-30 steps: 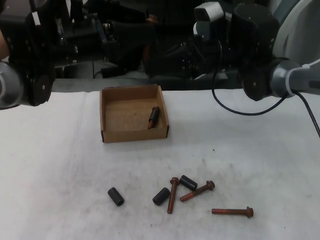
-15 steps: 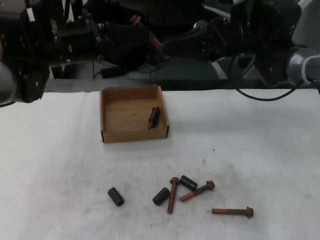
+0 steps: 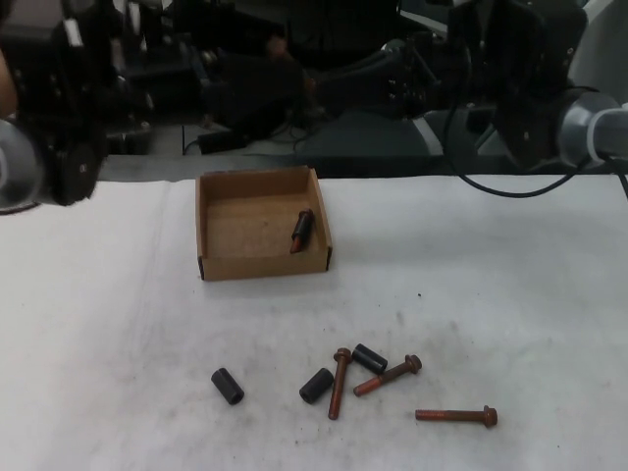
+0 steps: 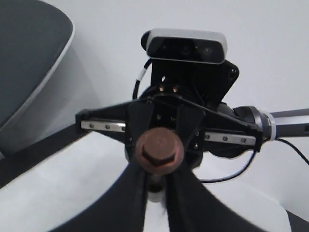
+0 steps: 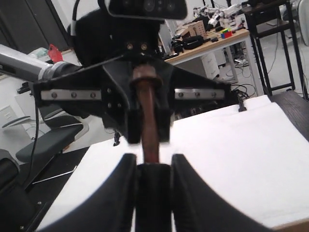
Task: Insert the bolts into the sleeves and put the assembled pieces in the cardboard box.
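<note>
Both arms are held up at the back of the bench, gripper to gripper. My left gripper [image 4: 157, 178] is shut on a rusty bolt [image 4: 158, 150], whose hex head faces the left wrist camera. My right gripper [image 5: 153, 166] is shut on a black sleeve [image 5: 153, 189]. The bolt's shank [image 5: 148, 128] runs from the left gripper down to the sleeve's mouth. The cardboard box [image 3: 260, 267] holds one assembled piece [image 3: 301, 230]. On the bench lie three loose sleeves [image 3: 228, 385] [image 3: 316, 385] [image 3: 369, 357] and three loose bolts [image 3: 339, 383] [image 3: 388, 375] [image 3: 456, 416].
The white bench cloth [image 3: 510, 294] is bare to the right of the box and at the front left. Dark arm bodies [image 3: 49, 128] [image 3: 530, 88] hang over the far corners. Behind the bench stands dark equipment.
At the back, both arms have shifted and one arm's white wrist camera has left the high view. The box and the loose parts on the bench have not moved.
</note>
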Robot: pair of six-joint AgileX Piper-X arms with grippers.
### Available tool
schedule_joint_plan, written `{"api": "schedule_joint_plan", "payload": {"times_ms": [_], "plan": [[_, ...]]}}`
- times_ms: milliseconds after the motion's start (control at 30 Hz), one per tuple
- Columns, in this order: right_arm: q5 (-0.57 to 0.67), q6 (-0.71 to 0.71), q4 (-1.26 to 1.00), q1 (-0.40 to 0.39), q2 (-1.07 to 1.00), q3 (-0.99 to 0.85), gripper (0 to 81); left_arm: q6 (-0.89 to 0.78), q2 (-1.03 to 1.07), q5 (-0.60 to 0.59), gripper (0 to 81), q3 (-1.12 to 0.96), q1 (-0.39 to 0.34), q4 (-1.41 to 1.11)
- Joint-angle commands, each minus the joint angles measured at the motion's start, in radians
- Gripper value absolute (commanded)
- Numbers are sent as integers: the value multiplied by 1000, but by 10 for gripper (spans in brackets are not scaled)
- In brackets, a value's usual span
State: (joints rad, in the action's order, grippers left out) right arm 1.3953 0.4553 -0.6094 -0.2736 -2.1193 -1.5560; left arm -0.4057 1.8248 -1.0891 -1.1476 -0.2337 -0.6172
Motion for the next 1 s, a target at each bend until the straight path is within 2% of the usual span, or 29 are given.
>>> {"api": "schedule_joint_plan", "payload": {"times_ms": [0,267,333,400,467,533,667,700,733,967], "plan": [[-66,10,-32,-17,29,-26,2,10,8,-79,6,15,-38,38],[-66,10,-32,-17,29,-26,2,9,8,-79,0,15,-38,38],[-66,10,-32,-17,29,-26,2,9,8,-61,21,15,-38,38],[-66,15,-32,-17,29,-26,2,9,8,-45,59,15,-35,38],[-66,17,-32,-17,29,-26,2,9,8,-34,131,15,-32,38],[-66,17,-32,-17,29,-26,2,7,8,-34,227,15,-33,38],[-66,17,-32,-17,29,-26,2,-36,8,19,489,15,-33,38],[-66,17,-32,-17,29,-26,2,-40,8,27,523,15,-33,38],[-66,17,-32,-17,29,-26,2,-40,8,29,546,15,-33,38],[-66,16,-18,-17,29,-26,2,-40,8,25,549,15,-33,38]]}}
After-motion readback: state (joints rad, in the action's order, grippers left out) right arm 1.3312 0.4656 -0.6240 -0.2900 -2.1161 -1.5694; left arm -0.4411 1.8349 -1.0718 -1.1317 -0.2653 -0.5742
